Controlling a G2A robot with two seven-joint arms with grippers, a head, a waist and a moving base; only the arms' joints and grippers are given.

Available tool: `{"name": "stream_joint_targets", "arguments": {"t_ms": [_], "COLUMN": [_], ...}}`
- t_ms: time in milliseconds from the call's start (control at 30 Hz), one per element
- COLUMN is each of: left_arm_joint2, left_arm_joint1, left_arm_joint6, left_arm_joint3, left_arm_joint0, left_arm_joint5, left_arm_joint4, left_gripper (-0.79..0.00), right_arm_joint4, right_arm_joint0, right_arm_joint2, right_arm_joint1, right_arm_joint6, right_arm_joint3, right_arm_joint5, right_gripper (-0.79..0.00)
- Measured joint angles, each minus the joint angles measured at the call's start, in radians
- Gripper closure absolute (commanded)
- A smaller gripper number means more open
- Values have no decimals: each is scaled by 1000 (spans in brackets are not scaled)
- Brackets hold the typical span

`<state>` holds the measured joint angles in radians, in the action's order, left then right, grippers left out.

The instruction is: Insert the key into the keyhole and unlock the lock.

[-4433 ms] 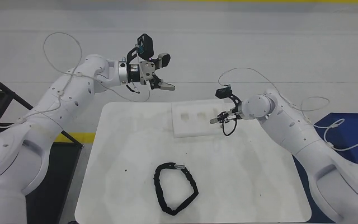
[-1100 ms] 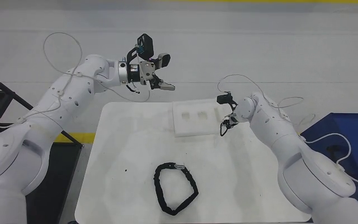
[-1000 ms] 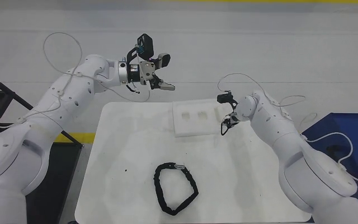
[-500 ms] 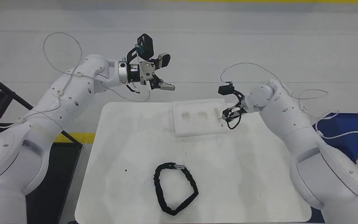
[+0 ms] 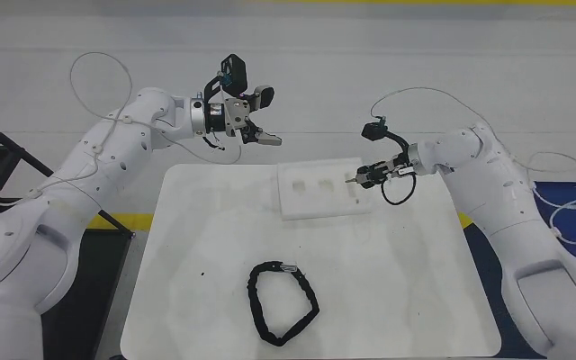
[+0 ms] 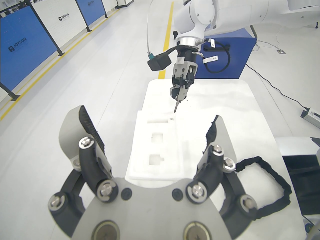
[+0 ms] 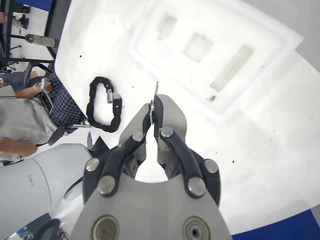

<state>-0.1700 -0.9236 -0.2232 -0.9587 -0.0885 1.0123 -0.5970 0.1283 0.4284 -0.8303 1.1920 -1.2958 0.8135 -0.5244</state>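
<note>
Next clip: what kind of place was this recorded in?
Probably a large industrial or demo hall, not a home: blue-and-white partition barriers line a wide polished floor marked with a yellow line, and the white table stands in the open.

White rounded tabletop (image 5: 405, 288) and white foam block with rectangular recesses (image 5: 315, 209), both flecked with small dark specks. Black fabric-sleeved chain lock (image 5: 255, 301) with a bright silver cylinder (image 7: 109, 95). Slim silver metal key (image 7: 156, 88). Left gripper (image 6: 148, 121) and right gripper (image 7: 153, 106): pale grey shells, black linkages, black ribbed pads (image 6: 90, 128), silver screw heads. Light grey floor with a yellow line (image 6: 170, 21); barrier panels (image 6: 25, 46) alternately blue and white.
</note>
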Motion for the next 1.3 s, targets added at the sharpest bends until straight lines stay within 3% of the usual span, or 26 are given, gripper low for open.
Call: {"name": "stream_joint_targets", "arguments": {"t_ms": [267, 667, 967, 1300], "left_arm_joint2": [0, 0, 0, 0], "left_arm_joint1": [0, 0, 0, 0], "left_arm_joint6": [0, 0, 0, 0], "left_arm_joint3": [0, 0, 0, 0], "left_arm_joint0": [0, 0, 0, 0], "left_arm_joint5": [0, 0, 0, 0], "left_arm_joint4": [0, 0, 0, 0], "left_gripper": [-785, -785, -785, -785], "right_arm_joint4": [-113, -222, -301, -304], "right_arm_joint0": [191, 358, 414, 415], "right_arm_joint2": [-164, -328, -357, -356], "right_arm_joint1": [-141, -272, -321, -323], "right_arm_joint6": [-77, -90, -58, -60], "right_arm_joint3": [355, 618, 661, 658], "right_arm_joint5": [77, 90, 58, 60], "right_gripper": [0, 0, 0, 0]}}
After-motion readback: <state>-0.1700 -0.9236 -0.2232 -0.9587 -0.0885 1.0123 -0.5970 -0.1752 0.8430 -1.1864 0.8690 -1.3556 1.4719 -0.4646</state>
